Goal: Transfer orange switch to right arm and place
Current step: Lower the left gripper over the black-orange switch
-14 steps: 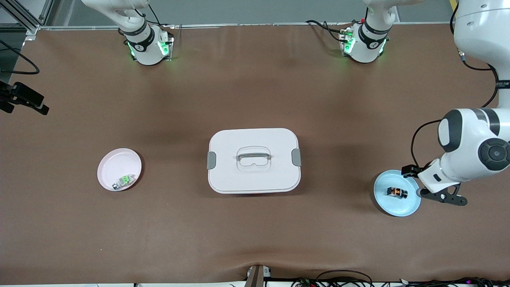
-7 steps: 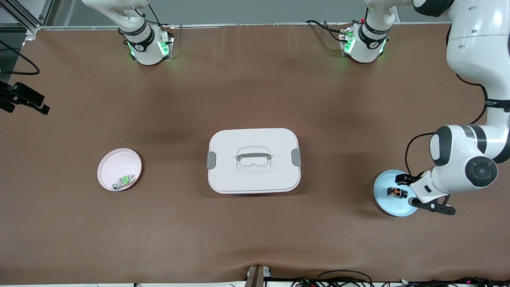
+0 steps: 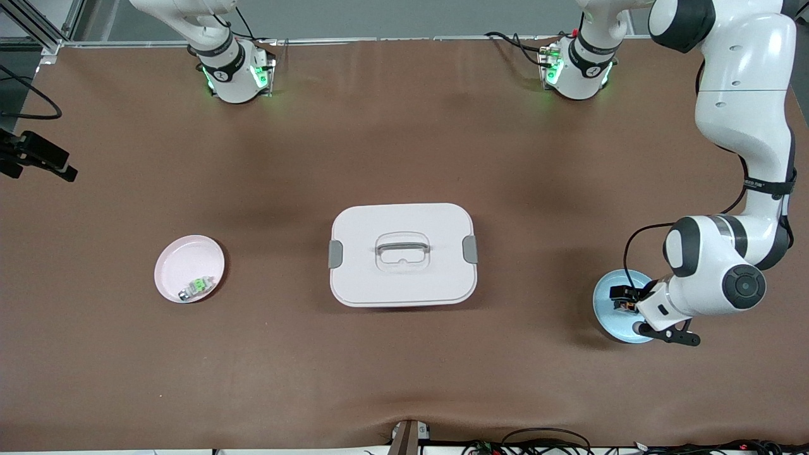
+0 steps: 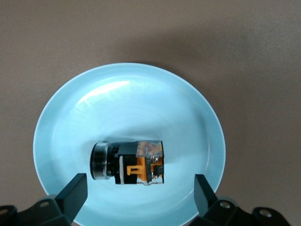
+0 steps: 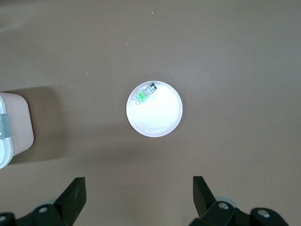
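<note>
The orange switch lies on its side in the light blue plate, its silvery end toward one finger. My left gripper is open just above the plate, one finger on each side of the switch without touching it. In the front view the left gripper is over the blue plate at the left arm's end of the table, and hides most of the switch. My right gripper is open and empty, high above the table by the pink plate; it waits.
A pink plate with a green switch sits toward the right arm's end. A white lidded box with a handle and grey clips stands mid-table; its corner shows in the right wrist view.
My left gripper has come down over the blue plate and now straddles the orange switch. The right arm has not moved.
</note>
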Controlling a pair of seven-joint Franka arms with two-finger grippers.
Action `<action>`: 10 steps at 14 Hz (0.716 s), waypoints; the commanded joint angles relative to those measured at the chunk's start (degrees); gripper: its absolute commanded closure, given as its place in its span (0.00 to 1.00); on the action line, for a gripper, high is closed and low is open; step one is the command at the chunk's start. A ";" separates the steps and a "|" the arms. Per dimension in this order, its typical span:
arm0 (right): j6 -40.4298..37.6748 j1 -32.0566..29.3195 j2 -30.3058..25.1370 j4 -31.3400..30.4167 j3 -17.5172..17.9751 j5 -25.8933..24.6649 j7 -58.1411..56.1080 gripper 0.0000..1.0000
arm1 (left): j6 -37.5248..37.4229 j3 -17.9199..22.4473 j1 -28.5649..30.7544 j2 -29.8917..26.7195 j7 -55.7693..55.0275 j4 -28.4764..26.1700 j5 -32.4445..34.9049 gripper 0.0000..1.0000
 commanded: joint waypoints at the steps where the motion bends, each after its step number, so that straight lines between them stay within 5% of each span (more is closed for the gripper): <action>1: -0.05 -1.05 -0.75 -0.65 0.65 0.01 -0.69 0.00 | 0.31 0.19 0.08 1.27 2.37 2.43 -0.53 0.00; 10: -0.14 -1.05 -0.75 -0.65 0.65 0.01 -0.69 0.00 | 6.10 0.19 0.70 3.20 2.28 1.82 0.61 0.00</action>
